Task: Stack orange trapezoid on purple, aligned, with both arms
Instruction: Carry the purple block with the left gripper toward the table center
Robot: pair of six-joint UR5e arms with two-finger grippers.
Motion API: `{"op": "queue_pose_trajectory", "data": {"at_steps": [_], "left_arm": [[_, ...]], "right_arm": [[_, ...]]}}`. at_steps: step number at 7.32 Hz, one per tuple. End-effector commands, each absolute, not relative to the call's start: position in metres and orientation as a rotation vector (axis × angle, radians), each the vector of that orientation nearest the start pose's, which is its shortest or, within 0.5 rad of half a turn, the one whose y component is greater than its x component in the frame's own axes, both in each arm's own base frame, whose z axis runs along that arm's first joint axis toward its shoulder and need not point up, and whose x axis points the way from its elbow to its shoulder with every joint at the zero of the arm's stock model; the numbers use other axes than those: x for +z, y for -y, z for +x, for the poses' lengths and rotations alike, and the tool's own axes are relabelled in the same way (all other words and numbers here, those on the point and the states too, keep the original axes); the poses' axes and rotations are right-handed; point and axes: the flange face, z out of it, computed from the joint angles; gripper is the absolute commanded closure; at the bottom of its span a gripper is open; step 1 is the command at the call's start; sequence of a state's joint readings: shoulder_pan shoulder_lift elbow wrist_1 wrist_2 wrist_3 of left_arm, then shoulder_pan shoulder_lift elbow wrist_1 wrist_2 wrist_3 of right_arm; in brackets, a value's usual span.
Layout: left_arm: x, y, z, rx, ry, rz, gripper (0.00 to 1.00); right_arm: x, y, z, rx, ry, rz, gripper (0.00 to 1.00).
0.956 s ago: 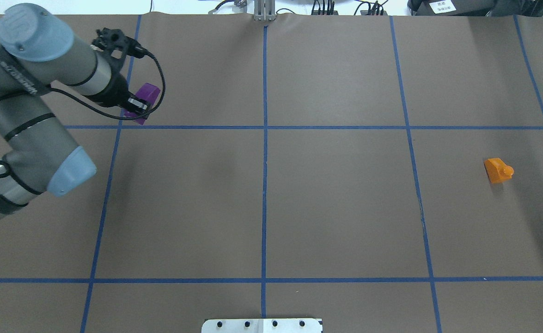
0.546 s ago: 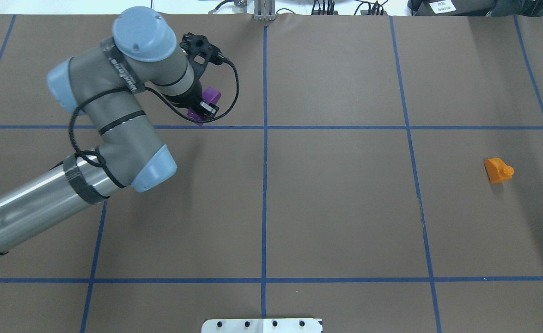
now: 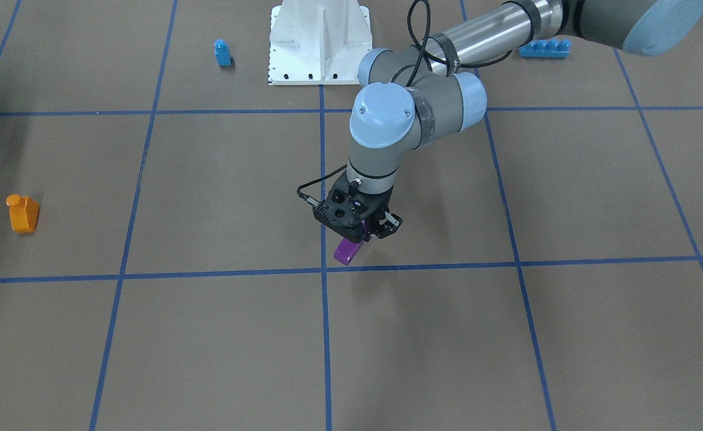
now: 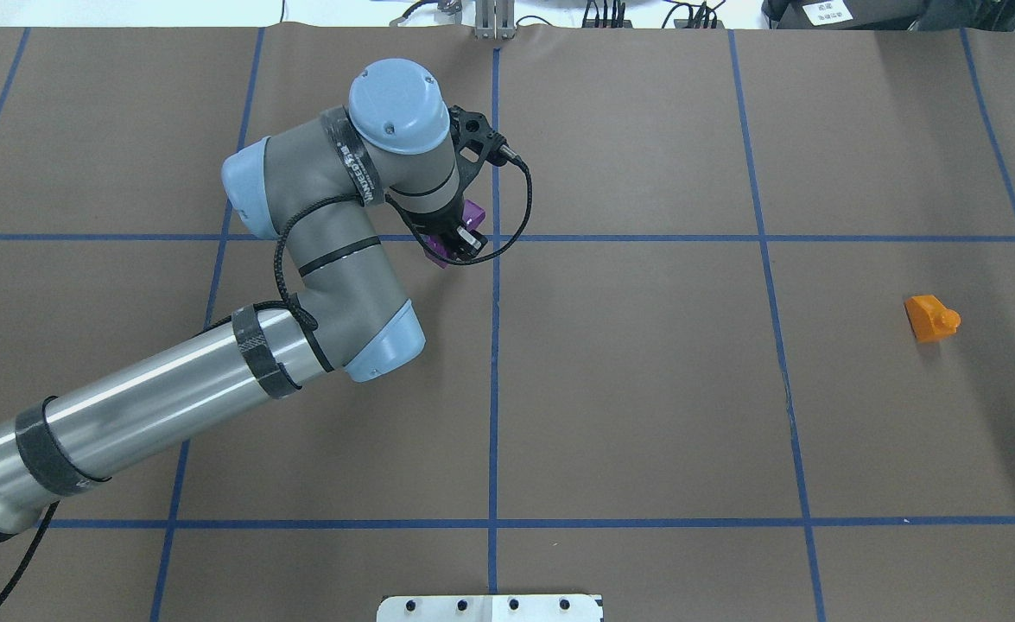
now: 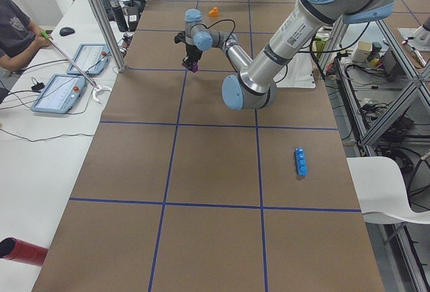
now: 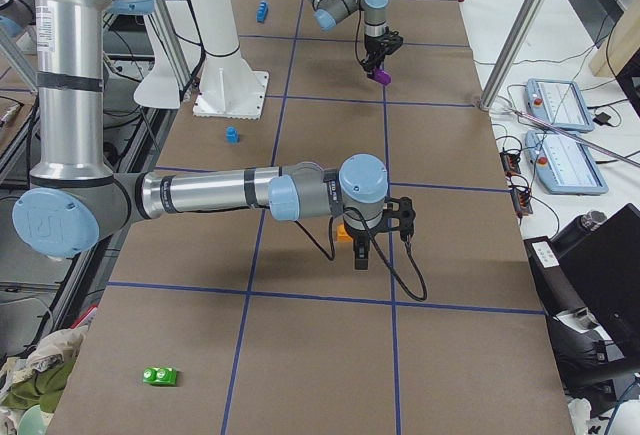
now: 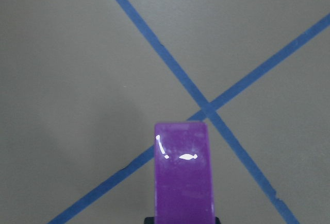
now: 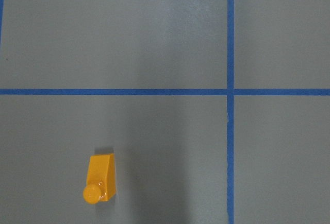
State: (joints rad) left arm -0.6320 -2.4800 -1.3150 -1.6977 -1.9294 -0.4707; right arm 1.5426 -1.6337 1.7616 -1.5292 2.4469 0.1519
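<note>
My left gripper (image 4: 459,238) is shut on the purple brick (image 3: 347,250) and holds it just above the table near the centre tape cross; the brick fills the bottom of the left wrist view (image 7: 183,172). The orange trapezoid (image 4: 930,318) lies alone on the table at the far right, stud toward the right; it also shows in the front view (image 3: 23,214) and the right wrist view (image 8: 100,178). My right gripper (image 6: 359,255) shows only in the exterior right view, high over the orange trapezoid (image 6: 343,233); I cannot tell whether it is open.
A small blue one-stud brick (image 3: 222,52) and a long blue brick (image 3: 544,48) lie beside the white pedestal (image 3: 318,42). A green brick (image 6: 160,376) lies at the table's right end. Operators' tablets (image 5: 57,94) sit on the side table.
My left arm has swept to the right with the purple brick, from the far-left cell to the centre line. The orange trapezoid has not moved.
</note>
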Motion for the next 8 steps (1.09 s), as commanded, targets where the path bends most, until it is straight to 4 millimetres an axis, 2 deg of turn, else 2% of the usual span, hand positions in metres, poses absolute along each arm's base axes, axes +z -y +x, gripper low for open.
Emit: {"op": "queue_pose_trajectory", "data": {"at_steps": [1, 5, 7, 8], "left_arm": [[0.18, 0.534, 0.61, 0.608, -0.784, 0.369, 1.0], [0.18, 0.52, 0.628, 0.627, -0.767, 0.376, 1.0], [0.167, 0.519, 0.64, 0.631, -0.764, 0.377, 1.0], [0.166, 0.517, 0.642, 0.634, -0.765, 0.376, 0.9]], "right_arm": [[0.583, 0.473, 0.043, 0.042, 0.886, 0.077, 0.0], [0.585, 0.473, 0.042, 0.043, 0.886, 0.071, 0.0], [0.585, 0.473, 0.042, 0.043, 0.886, 0.071, 0.0], [0.585, 0.473, 0.042, 0.043, 0.886, 0.072, 0.0]]}}
